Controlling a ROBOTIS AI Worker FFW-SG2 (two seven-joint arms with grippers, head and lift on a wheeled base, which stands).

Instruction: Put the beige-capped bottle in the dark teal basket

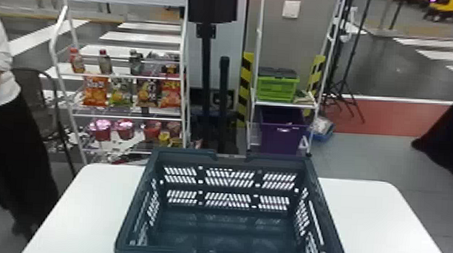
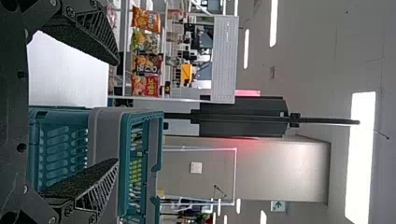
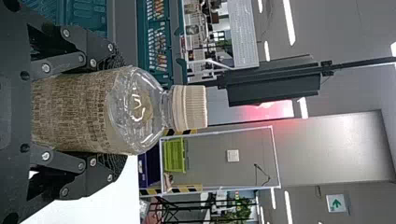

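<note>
Right pincer [image 3: 116, 112] grasps clear plastic bottle with beige cap and brown printed label [image 3: 74, 112], fingers pressed against both sides. Bottle upright, cap up, outside and near dark teal slotted plastic basket [image 1: 183, 156]. Left pincer [image 2: 116, 111] released, fingers spread, near basket. Basket sits upright on white surface [image 1: 379, 225]. Beyond surface: white metal rack [image 1: 126, 118] with bagged snacks [image 1: 95, 91].

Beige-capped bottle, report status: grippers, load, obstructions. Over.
Right gripper shut on beige-capped bottle. Left gripper open, holding nothing. Bottle not yet in dark teal basket; nothing seen blocking its open top.
</note>
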